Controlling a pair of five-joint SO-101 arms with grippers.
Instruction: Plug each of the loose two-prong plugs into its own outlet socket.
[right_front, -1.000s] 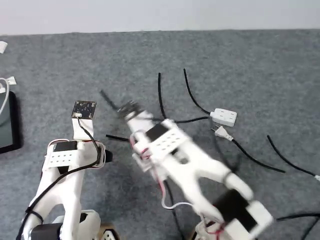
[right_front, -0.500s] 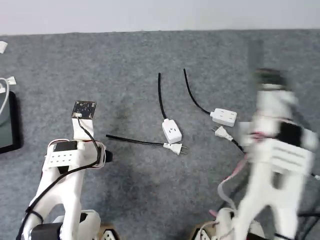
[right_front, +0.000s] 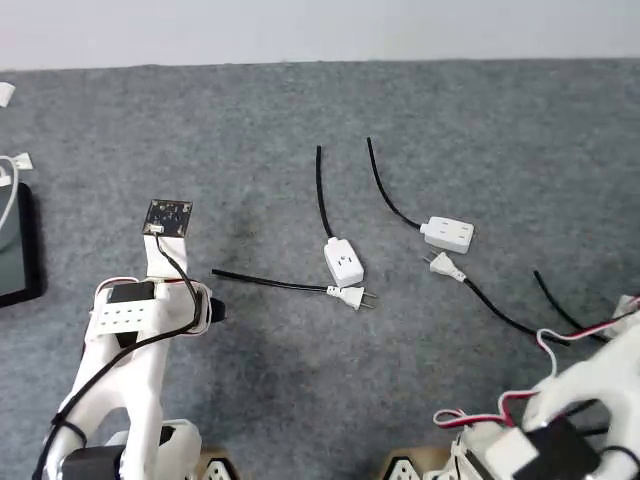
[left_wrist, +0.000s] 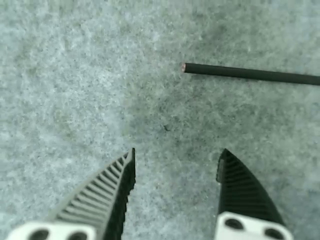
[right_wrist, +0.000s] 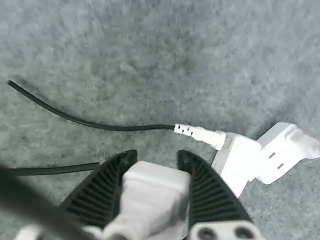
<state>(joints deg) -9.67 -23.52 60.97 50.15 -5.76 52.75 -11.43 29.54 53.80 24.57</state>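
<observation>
R fingers (right_wrist: 205, 190) squeeze a white cord end (right_wrist: 150, 192), near right. L fingers (left_wrist: 120, 190) wide open, nothing in them. A loose plug (right_front: 350, 296) lies by a socket (right_front: 344, 262), mid tabletop (right_front: 500, 130). Held end could twist & miss the holes, grip's thin.

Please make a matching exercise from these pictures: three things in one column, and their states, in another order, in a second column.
Things:
1. left tool
2. right tool
3. middle plug

States:
A. lies unplugged on the carpet
B. shut on a white piece
C. open and empty

Pairs: 1-C, 2-B, 3-A
</observation>
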